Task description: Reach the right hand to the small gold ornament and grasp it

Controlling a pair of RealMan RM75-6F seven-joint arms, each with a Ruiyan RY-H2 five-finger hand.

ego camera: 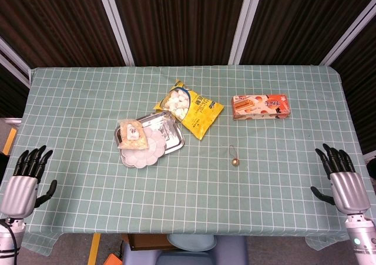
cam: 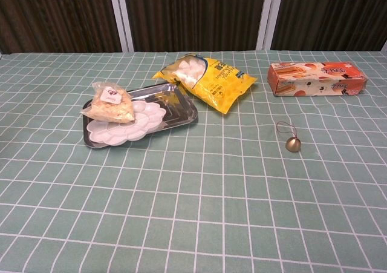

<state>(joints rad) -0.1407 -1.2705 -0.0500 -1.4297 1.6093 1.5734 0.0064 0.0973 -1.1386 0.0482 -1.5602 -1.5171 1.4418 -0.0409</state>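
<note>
The small gold ornament (ego camera: 234,161) (cam: 292,144), a bell-shaped piece with a thin loop of string, lies on the green checked tablecloth right of the centre. My right hand (ego camera: 342,180) hovers near the table's front right corner, fingers spread and holding nothing, well to the right of the ornament. My left hand (ego camera: 24,180) is at the front left corner, also with fingers apart and empty. Neither hand shows in the chest view.
A metal tray (ego camera: 170,137) (cam: 179,106) carries a white scalloped plate (ego camera: 145,150) and a small snack packet (ego camera: 131,132). A yellow snack bag (ego camera: 191,108) (cam: 208,80) lies beside it. A pink biscuit box (ego camera: 260,107) (cam: 317,78) sits behind the ornament.
</note>
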